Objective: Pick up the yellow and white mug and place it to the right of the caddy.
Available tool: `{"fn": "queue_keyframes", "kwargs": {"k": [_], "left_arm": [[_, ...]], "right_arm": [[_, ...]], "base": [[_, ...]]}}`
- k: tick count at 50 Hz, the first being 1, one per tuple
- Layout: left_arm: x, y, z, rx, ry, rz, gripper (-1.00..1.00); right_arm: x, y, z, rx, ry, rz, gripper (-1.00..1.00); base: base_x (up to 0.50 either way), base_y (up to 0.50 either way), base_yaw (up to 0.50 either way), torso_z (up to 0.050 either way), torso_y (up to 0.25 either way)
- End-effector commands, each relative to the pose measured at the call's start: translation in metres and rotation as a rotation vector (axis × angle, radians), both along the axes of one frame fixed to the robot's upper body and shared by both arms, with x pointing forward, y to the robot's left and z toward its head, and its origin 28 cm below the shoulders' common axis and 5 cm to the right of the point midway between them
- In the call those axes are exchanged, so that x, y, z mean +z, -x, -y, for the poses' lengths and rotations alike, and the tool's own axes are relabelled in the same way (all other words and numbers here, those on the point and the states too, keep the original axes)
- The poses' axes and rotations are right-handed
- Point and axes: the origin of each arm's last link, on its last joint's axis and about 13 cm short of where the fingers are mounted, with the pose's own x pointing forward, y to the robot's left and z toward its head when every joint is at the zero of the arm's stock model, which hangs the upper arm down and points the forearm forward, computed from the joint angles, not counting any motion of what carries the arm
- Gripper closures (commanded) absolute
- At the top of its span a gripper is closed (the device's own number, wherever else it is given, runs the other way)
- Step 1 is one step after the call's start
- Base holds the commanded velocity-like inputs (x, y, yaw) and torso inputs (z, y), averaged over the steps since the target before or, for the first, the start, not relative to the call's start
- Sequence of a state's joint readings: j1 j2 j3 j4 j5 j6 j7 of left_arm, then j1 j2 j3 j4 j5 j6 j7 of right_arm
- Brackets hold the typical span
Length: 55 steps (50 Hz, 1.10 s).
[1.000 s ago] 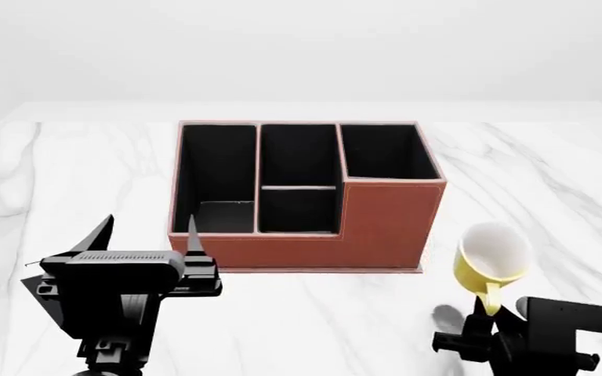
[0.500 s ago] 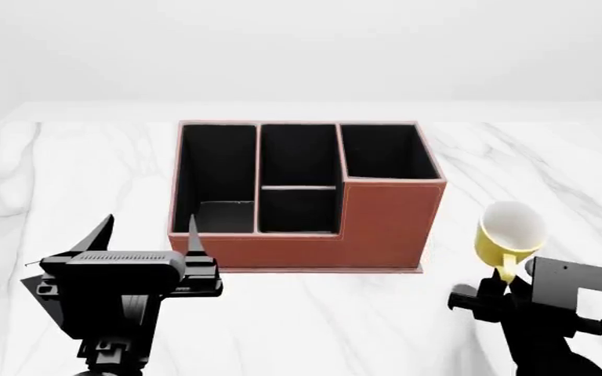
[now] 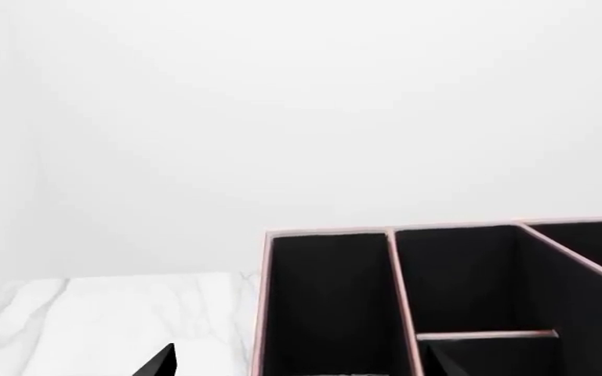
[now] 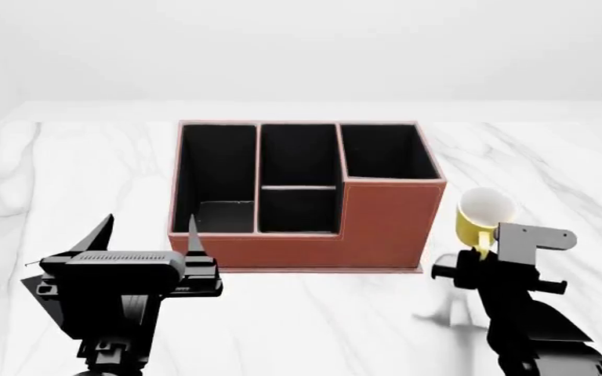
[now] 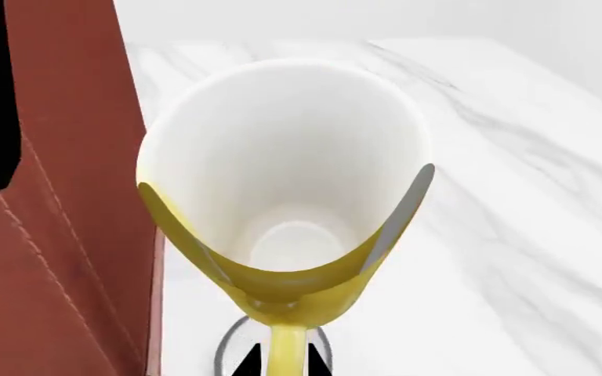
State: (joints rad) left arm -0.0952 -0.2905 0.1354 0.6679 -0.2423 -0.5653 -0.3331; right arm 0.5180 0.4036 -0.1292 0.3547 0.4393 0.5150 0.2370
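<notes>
The yellow and white mug (image 4: pixel 481 218) is held in the air by its yellow handle, just right of the caddy (image 4: pixel 385 227), its white inside facing the head camera. My right gripper (image 4: pixel 482 258) is shut on the handle. In the right wrist view the mug (image 5: pixel 285 196) fills the middle, the handle (image 5: pixel 284 352) sits between my two black fingertips (image 5: pixel 244 363), and the caddy's reddish-brown wall (image 5: pixel 60 235) is close beside it. My left gripper (image 4: pixel 146 233) is open and empty in front of the caddy's left front corner. The left wrist view shows the caddy's black compartments (image 3: pixel 328 305).
The white marble table (image 4: pixel 71 172) stretches around the caddy, with bare marble to the mug's right (image 5: pixel 531 235). A plain white wall lies behind the table's far edge.
My right gripper has carried the mug down and away from me, then a little left, closer to the caddy's right side. The left arm has not moved.
</notes>
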Motion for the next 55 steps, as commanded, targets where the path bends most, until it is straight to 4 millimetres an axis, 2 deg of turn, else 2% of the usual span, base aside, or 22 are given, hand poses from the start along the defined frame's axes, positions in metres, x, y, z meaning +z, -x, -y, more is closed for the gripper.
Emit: {"fn": "queue_keyframes", "kwargs": {"k": [1,13,28,55], "left_arm": [[0.0,0.0,0.001,-0.002,-0.001,0.001,-1.0],[0.001,0.0,0.0,0.002,0.0,0.004,-1.0],[0.001,0.001,0.0,0.0,-0.001,0.005,-1.0],[0.001,0.001,0.0,0.0,0.0,0.006,-1.0]], "right_arm": [[-0.004,-0.02,0.005,-0.013,0.041,-0.035,1.0],[-0.009,-0.033,0.008,-0.021,0.041,-0.068,1.0],[-0.025,-0.04,0.008,0.004,0.026,-0.14,1.0],[-0.037,-0.037,0.009,0.004,0.0,-0.224,1.0]], "base": [[0.0,0.0,0.0,0.0,0.0],[0.0,0.0,0.0,0.0,0.001],[0.0,0.0,0.0,0.0,0.001],[0.0,0.0,0.0,0.0,0.0]]}}
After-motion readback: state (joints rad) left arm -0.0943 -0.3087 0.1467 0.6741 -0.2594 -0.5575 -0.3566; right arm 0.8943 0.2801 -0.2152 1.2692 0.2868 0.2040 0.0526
